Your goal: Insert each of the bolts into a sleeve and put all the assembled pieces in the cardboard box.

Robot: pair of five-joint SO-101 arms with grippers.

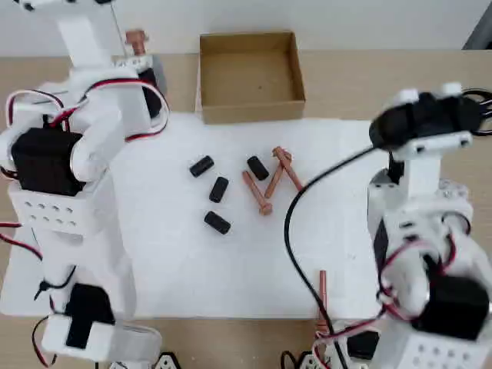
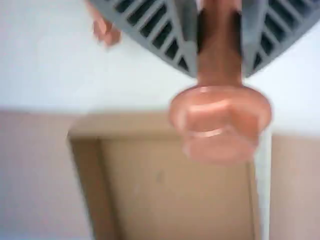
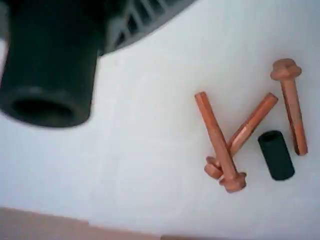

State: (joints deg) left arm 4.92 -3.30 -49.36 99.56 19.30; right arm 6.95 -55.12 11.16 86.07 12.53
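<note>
The task was judged to be at its very start, with no bolt yet seated in a sleeve. One bolt (image 2: 220,115) was clamped by its shank in the left gripper (image 2: 220,35), head outward, and was held up near the far left corner of the cardboard box (image 1: 201,77), outside its wall. One sleeve (image 3: 47,70), black and with its open bore turned outward, was grasped in the right gripper (image 3: 65,20) above the white mat (image 1: 177,269), apart from the parts lying there. The first pair was therefore taken to be in hand but not joined, since the two grippers were well apart. Four loose sleeves (image 1: 219,189) were scattered over the middle of the mat. Three bolts (image 1: 275,178) were lying crossed in a small pile just beside them, with one of the sleeves close against the pile. A fifth bolt (image 1: 324,284) was seen alone at the near edge of the mat, by the right arm. No assembled piece could be made out in the box. By this count, all five insertions and all five placements were reckoned as left to do, the first insertion being the step in hand.
</note>
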